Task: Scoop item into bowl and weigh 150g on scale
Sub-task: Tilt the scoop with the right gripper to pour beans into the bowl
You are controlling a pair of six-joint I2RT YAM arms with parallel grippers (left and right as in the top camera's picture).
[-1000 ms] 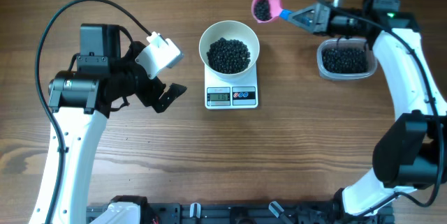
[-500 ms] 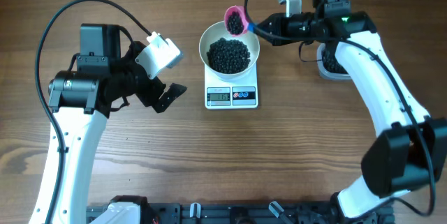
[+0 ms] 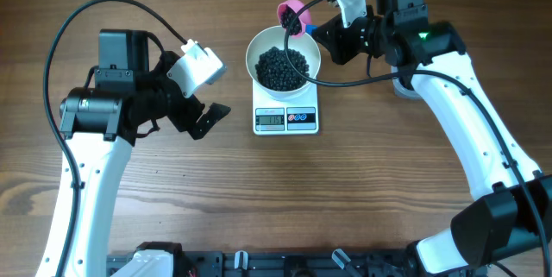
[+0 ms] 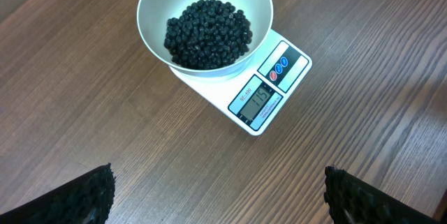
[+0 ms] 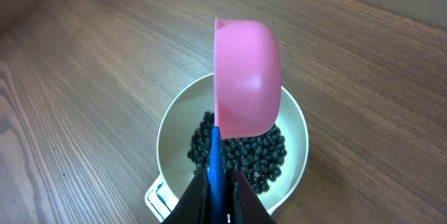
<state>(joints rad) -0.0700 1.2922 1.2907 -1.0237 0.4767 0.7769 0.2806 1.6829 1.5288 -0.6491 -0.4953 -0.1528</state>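
Observation:
The white bowl (image 3: 255, 46) stands on the scale (image 3: 286, 119) and holds a heap of black beans (image 3: 283, 67). My right gripper (image 3: 314, 28) is shut on the blue handle of a pink scoop (image 3: 291, 14), which is tipped on its side over the bowl's far rim with dark beans at its mouth. From the right wrist, the scoop's pink back (image 5: 248, 77) hangs above the beans (image 5: 260, 155), the right gripper (image 5: 218, 182) clamped on the handle. My left gripper (image 3: 207, 117) stands open left of the scale, fingers (image 4: 84, 196) wide apart over bare wood. The scale's display (image 4: 260, 98) reads 115.
A clear tub (image 3: 399, 84) sits right of the scale, mostly hidden under my right arm. Black cables loop above both arms. The left arm's body occupies the table's left side.
My right arm carried the filled scoop left from near the tub to the bowl's far rim and tipped it over. The left arm has not moved.

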